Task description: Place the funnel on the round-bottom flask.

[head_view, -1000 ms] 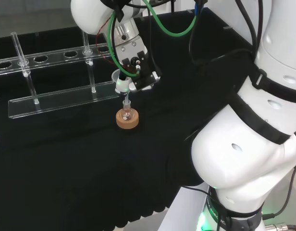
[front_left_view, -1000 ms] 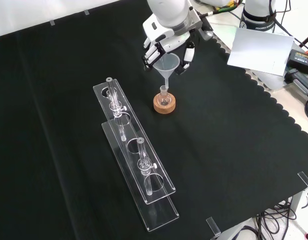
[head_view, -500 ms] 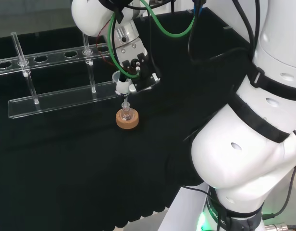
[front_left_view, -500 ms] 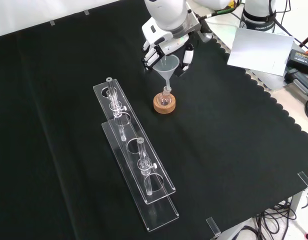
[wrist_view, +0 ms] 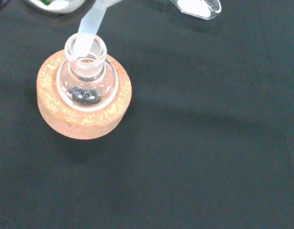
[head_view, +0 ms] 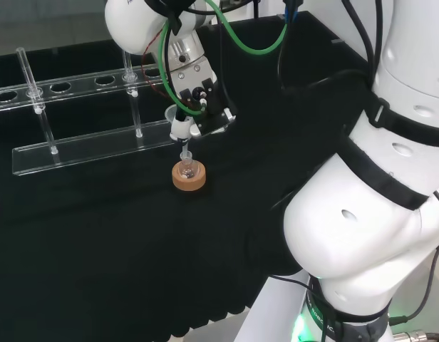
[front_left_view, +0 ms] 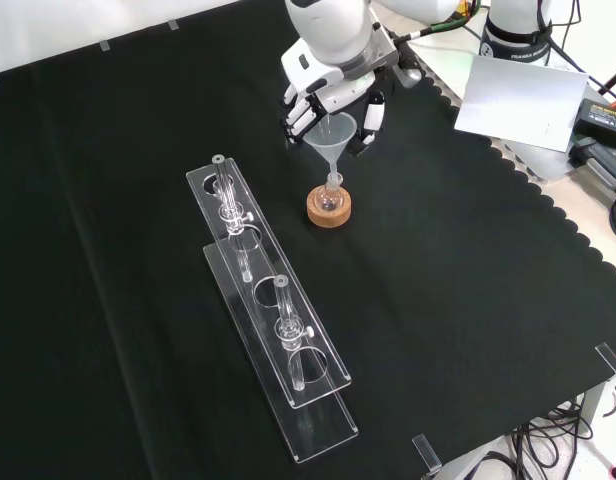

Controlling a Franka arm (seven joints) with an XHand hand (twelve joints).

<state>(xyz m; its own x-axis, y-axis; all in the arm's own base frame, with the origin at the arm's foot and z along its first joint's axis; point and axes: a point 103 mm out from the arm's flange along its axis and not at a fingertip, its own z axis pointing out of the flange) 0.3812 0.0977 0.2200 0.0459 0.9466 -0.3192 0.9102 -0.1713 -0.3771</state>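
Fingers point(front_left_view: 300, 108) and thumb of the hand point(front_left_view: 333, 92) curl round the rim of the funnel point(front_left_view: 331, 135), pinching it on both sides, as the front view shows. The funnel hangs upright with its wide mouth up, and its stem points straight down into the neck of the flask point(front_left_view: 330, 198). In the wrist view the tip of the stem point(wrist_view: 87, 36) sits inside the mouth of the flask point(wrist_view: 85, 76); whether it touches the glass cannot be told. The cone is clear of the neck, held above it.

The flask stands upright on a cork ring point(front_left_view: 330, 212) near the middle of the black cloth point(front_left_view: 468, 300). Something dark lies at the bottom of the flask in the wrist view. In the head view the hand point(head_view: 202, 100) is above and just behind the ring point(head_view: 188, 179), with the funnel point(head_view: 178, 117) between them.

A clear rack point(front_left_view: 273, 340) lies to the left of the ring in the front view, well apart from it, and runs toward the near edge of the cloth. Glass tubes point(front_left_view: 226, 200) stand upright in it. In the head view the rack point(head_view: 91, 146) lies beyond the ring, and the arm's white links point(head_view: 376, 214) stand at the right
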